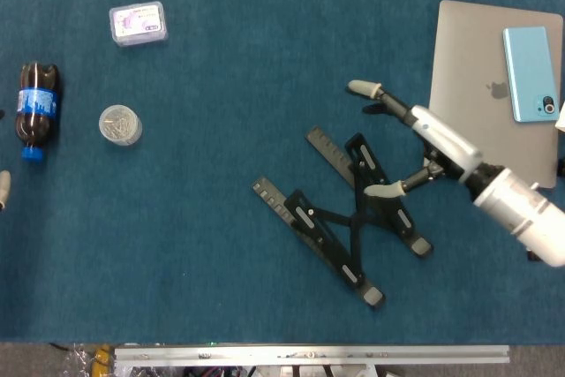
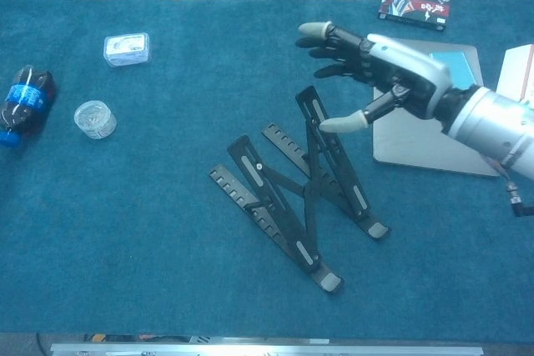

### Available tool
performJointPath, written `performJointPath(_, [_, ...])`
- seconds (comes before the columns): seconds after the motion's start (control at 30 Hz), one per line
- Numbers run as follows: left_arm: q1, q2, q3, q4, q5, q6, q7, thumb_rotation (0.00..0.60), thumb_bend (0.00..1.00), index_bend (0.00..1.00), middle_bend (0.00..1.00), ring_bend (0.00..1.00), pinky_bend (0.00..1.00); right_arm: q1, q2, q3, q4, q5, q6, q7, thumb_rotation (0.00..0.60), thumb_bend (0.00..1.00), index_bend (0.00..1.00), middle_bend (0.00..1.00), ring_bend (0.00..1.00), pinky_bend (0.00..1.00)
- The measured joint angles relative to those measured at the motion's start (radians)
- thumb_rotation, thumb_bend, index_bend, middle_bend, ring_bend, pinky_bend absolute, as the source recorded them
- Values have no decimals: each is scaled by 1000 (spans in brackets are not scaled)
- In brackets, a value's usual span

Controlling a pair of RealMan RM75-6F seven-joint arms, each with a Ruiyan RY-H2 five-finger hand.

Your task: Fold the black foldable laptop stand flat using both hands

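Currently the stand lies splayed in an X mid-surface, right of centre. Right hand hovers above its far-right bar, fingers spread, empty. Looks light, rigid, hinged; grip outer bars, push together. Left hand barely visible, state unclear.

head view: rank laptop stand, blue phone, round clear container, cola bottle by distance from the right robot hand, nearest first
Measured from the right robot hand:
1. Laptop stand, directly under its fingertips, centre of the table.
2. Blue phone, on the closed laptop to the right.
3. Round clear container, far left.
4. Cola bottle, lying at the left edge, past the container.
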Motion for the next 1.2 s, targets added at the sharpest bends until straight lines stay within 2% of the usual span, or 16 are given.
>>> performJointPath(0.1, [1,1,1,2,1,2,-3,600,407,132,104,107,74,14,-22,-3,17,8,-17,16,600,14,0,85,0,139])
performJointPath(0.27, [6,3,2,3,-2,7,-4,600,407,133,104,107,74,32,-60,-9,40,19,-33,42,600,15,4,143,33,223])
performJointPath(0.63, [12,9,5,-3,1,15,1,600,407,133,104,107,74,43,-62,-35,38,2,-10,113,600,37,154,274,198,431])
performJointPath(0.9, [11,7,5,-8,1,13,9,600,407,133,104,107,74,20,-9,-66,5,-26,46,130,600,39,170,284,223,471])
performJointPath(1.2, [8,5,6,-20,4,11,26,600,407,133,104,107,74,-16,64,-128,-46,-98,132,137,600,40,170,284,223,472])
